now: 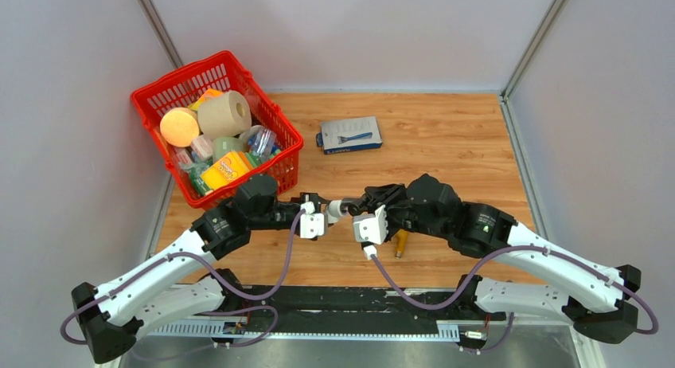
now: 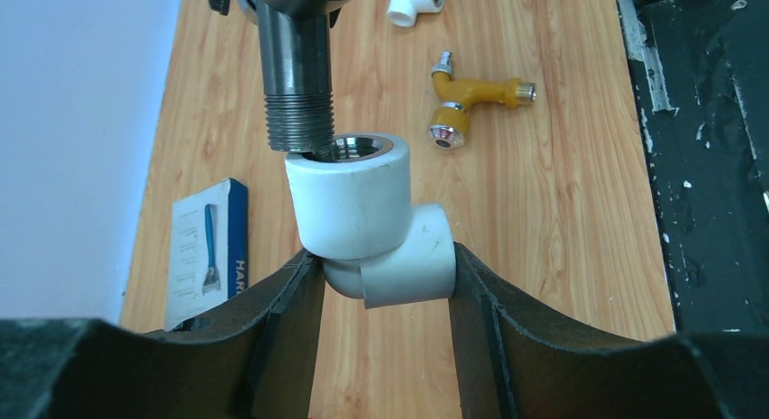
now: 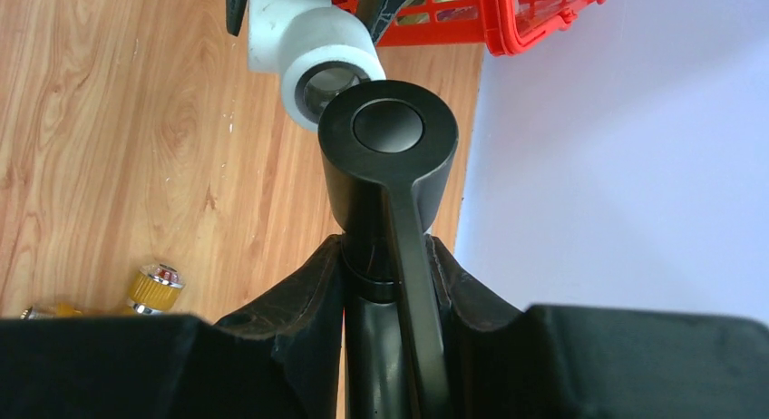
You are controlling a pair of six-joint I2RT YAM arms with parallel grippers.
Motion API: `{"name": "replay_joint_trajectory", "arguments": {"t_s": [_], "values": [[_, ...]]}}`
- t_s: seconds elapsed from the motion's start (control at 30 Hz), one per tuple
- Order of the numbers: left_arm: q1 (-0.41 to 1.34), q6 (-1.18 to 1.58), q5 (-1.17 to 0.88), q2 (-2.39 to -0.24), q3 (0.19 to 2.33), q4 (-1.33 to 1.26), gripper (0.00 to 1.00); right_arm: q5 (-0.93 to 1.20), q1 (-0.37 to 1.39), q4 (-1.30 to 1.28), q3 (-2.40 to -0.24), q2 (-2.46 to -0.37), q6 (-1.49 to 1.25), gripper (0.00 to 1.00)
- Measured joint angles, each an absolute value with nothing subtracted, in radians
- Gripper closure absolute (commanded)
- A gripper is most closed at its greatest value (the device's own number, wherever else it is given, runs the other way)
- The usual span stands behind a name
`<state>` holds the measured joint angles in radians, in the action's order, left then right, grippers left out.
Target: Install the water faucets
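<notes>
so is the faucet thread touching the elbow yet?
Cannot tell. In the left wrist view the faucet thread end overlaps the elbow rim, off-centre; no view shows contact or a gap plainly.

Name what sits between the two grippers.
The white elbow fitting in the left gripper and the dark faucet in the right gripper, its threaded end at the elbow's mouth; clearest in the left wrist view.

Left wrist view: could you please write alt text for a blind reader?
The left gripper clamps a white elbow fitting, and the threaded end of a dark faucet meets its upper opening's rim. A yellow valve and blue box lie on the table.
</notes>
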<state>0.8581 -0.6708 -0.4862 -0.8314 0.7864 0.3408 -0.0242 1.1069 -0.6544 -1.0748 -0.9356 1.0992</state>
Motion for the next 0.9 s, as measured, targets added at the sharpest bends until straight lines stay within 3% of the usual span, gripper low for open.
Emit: {"name": "replay_joint_trajectory", "arguments": {"t_s": [0.9], "values": [[0.858,-0.580,-0.551,-0.862,0.791,0.340,1.00,-0.025,1.127,-0.680,-1.028,-0.884,1.158,1.00]]}}
